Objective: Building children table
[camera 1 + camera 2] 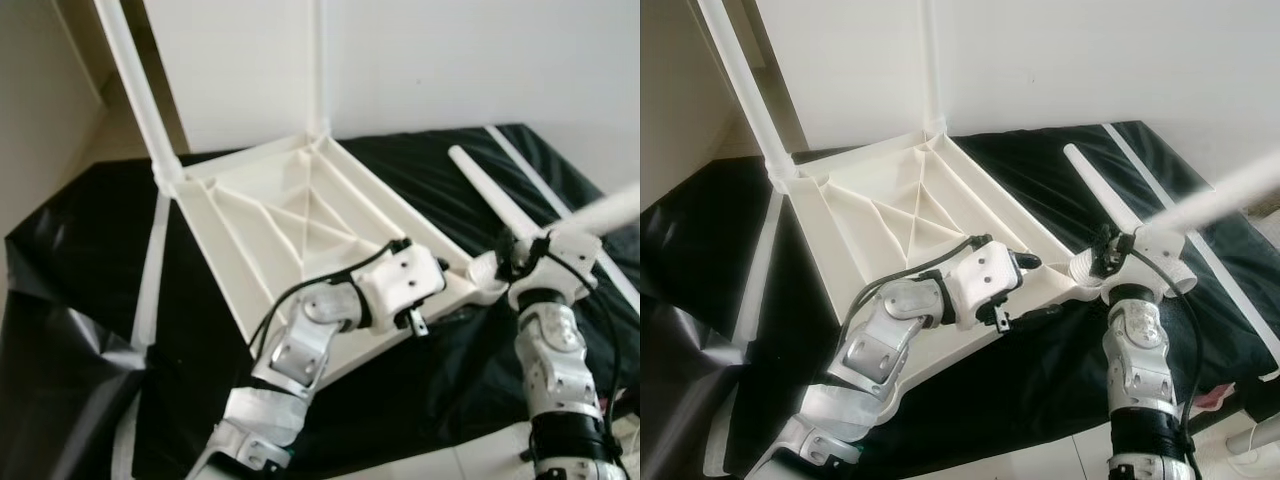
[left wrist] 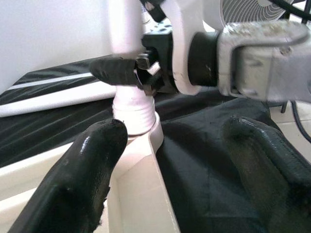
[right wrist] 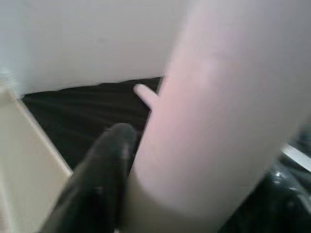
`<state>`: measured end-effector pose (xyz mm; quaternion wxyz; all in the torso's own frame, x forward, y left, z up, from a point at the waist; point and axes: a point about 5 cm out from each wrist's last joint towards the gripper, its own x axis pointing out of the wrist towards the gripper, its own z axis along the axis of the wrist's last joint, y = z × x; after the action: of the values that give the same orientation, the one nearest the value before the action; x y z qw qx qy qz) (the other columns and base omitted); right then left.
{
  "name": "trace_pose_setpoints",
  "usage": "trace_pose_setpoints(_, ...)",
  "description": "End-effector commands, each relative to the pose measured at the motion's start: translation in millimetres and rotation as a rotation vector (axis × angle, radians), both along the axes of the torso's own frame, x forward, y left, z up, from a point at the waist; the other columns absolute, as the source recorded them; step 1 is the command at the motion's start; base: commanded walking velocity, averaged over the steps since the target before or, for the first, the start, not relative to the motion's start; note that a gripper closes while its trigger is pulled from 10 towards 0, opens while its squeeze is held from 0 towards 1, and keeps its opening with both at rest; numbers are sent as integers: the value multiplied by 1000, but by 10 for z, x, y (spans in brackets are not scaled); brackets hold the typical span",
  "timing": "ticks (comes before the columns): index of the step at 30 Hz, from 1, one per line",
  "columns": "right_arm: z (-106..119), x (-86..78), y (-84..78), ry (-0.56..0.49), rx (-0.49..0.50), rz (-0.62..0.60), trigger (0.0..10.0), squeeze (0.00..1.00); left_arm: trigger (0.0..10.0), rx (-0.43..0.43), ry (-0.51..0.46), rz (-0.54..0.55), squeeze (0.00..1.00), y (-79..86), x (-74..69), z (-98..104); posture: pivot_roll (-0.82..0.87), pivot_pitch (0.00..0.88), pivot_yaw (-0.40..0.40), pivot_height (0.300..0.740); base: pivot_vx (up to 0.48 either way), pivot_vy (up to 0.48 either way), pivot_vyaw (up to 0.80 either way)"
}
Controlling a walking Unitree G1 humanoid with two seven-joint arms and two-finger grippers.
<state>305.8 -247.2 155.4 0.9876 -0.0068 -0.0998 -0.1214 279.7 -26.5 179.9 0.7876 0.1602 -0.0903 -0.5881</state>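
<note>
Clamping the white tapered plastic table leg (image 1: 1200,205) at a tilt in the near-right corner socket of the upturned white ribbed plastic tabletop (image 1: 290,215) — right gripper (image 1: 1110,250) closed on it, presumably to screw it home. Left gripper (image 2: 170,160), fingers spread and empty, hovering above that corner edge. Spare white plastic leg (image 1: 490,195) lying loose on the black plastic sheet (image 1: 80,300), far right — near but not obstructing.

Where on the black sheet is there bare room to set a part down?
Bare black sheet lies left of the upturned tabletop, and between its far edge and the loose leg. The near right corner is crowded: left gripper above the tabletop edge, right gripper gripping a leg at its socket.
</note>
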Motion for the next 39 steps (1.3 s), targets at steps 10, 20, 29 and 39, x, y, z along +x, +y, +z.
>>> trace_pose_setpoints(10, -129, 58, -15, 96, -36, 108, 0, 0, 10000, -79, -34, 257, 0, 24, 143, 63, -76, 4, 0, 740, 0, 0, 0)
trace_pose_setpoints(20, -294, 4, 21, 190, -176, 237, 10000, 0, 10000, -78, -42, 263, 0, 43, 157, 80, -74, 8, 1, 740, 0, 0, 0)
trace_pose_setpoints(29, -364, 16, -15, 264, -150, 310, 10000, 0, 10000, -77, -45, 254, 0, 40, 161, 93, -84, 14, 13, 740, 0, 0, 0)
trace_pose_setpoints(39, -387, 68, -10, 283, -27, 269, 10000, 0, 10000, -80, -45, 255, 0, 45, 155, 101, -75, 20, 7, 740, 0, 0, 0)
